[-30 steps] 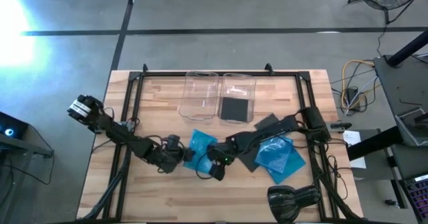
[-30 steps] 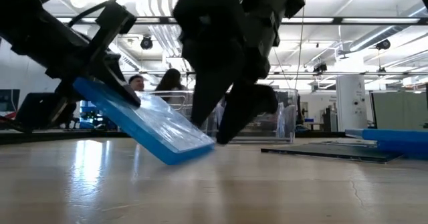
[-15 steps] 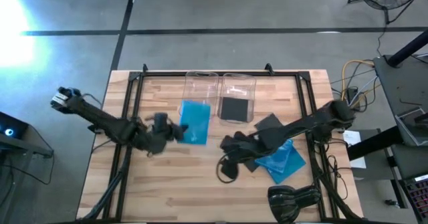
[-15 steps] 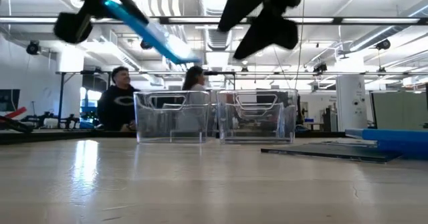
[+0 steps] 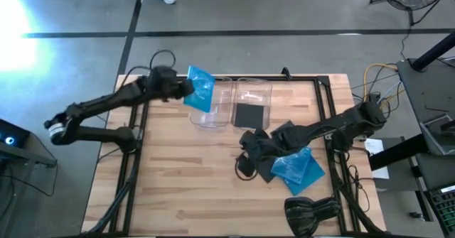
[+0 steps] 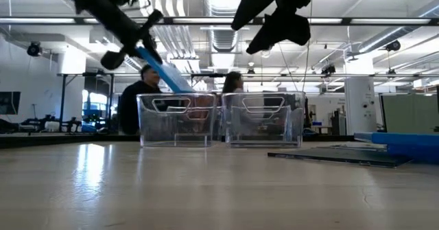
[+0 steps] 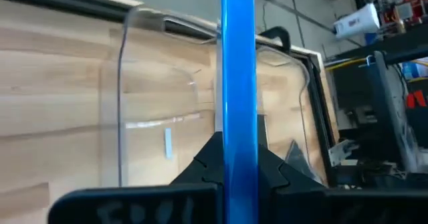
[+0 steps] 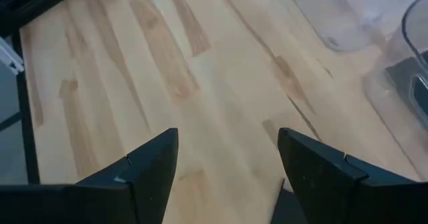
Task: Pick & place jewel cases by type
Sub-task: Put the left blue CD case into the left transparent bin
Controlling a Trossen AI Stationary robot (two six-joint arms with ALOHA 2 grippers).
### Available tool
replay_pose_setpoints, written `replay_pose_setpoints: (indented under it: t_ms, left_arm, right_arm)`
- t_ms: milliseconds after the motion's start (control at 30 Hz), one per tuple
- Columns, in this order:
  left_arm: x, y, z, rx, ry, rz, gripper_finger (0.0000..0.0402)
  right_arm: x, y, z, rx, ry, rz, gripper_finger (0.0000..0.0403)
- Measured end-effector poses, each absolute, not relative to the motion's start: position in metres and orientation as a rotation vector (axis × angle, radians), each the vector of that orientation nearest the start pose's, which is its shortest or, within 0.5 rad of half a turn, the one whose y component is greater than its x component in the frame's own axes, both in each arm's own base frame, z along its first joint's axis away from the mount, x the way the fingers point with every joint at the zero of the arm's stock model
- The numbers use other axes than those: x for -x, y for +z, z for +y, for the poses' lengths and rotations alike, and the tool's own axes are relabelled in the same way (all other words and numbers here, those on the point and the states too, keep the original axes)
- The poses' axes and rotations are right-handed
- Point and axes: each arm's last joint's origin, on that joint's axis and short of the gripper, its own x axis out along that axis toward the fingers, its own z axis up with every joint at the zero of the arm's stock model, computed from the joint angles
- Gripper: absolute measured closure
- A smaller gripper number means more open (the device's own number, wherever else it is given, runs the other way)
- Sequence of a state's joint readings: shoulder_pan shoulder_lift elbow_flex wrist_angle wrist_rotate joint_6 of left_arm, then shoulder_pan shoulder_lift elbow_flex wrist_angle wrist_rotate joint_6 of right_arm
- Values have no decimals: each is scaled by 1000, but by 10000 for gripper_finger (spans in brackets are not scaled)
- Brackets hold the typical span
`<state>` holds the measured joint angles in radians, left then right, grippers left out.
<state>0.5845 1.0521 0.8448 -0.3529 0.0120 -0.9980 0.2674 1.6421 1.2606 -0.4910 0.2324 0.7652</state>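
My left gripper [image 5: 186,89] is shut on a translucent blue jewel case [image 5: 200,89] and hangs over the far-left corner of the left clear tray [image 5: 222,119]. In the low view the case [image 6: 161,69] slants down toward that tray [image 6: 178,120]. A dark jewel case [image 5: 249,115] lies flat in the right tray [image 5: 264,90]. Blue cases [image 5: 298,168] and dark cases [image 5: 284,133] lie on the table's right part. My right gripper [image 5: 245,156] [image 8: 227,157] hovers open above bare wood, just left of them. My left gripper pinches the blue jewel case between its two fingers [image 7: 207,164] on the flat faces, at the case's left edge [image 7: 237,150]. The fingers come from the table's left. The case is lifted clear and tilted, its free end [image 6: 180,86] lowest, at the tray's rim.
A black frame [image 5: 142,96] runs along the table's edges. A dark rounded object [image 5: 313,211] sits at the near right corner. Bare wood [image 5: 178,181] spreads over the near left part. People [image 6: 140,96] stand in the room behind the trays.
My left gripper has lifted the blue case off the table's middle, where one edge rested, and carried it up and toward the far edge, over the left tray. My right gripper has risen from the table and shifted slightly toward the right and far edges.
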Motion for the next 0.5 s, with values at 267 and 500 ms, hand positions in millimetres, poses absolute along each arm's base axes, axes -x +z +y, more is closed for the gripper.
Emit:
replay_pose_setpoints:
  t_ms: [267,500]
  left_arm:
    - [-214,244,158,1187,673,424,398]
    - [-238,217,168,1153,639,460,383]
  right_arm:
    - [-342,249,63,-603,-315,850,152]
    - [-343,246,43,-658,-324,872,155]
